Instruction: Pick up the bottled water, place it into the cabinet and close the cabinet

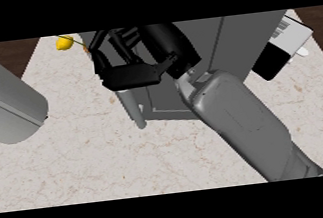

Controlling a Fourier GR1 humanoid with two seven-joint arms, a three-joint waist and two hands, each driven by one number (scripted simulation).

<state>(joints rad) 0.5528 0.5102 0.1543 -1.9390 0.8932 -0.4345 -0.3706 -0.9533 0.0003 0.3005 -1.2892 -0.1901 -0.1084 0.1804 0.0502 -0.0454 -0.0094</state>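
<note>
Bottled water: not to be made out anywhere in this view, so its place, the way it points, its long axis and its look cannot be told. Cabinet (242, 41): plain mid-grey box at the far middle of the counter (89, 164), cut off by the view's far edge. It has a framed grey panel on its near-left part. Bar handle (132, 109): pale grey, just left of that panel, long axis running near to far, its near end leaning slightly right. Right hand (131, 75): black, over the cabinet's far-left part, just beyond the handle's far end; whether it is open or closed, and whether it has hold of anything, cannot be told. Right forearm (240, 117): grey, entering at near right and slanting far-left across the panel. Counter: pale marbled stone, with dark brown showing past its far corners. Small yellow object (65, 42): far left, just beside the hand. Black-and-white box (284, 46): far right, close against the cabinet's right side. Large grey cylinder (4, 103): at the left edge, tilted.
</note>
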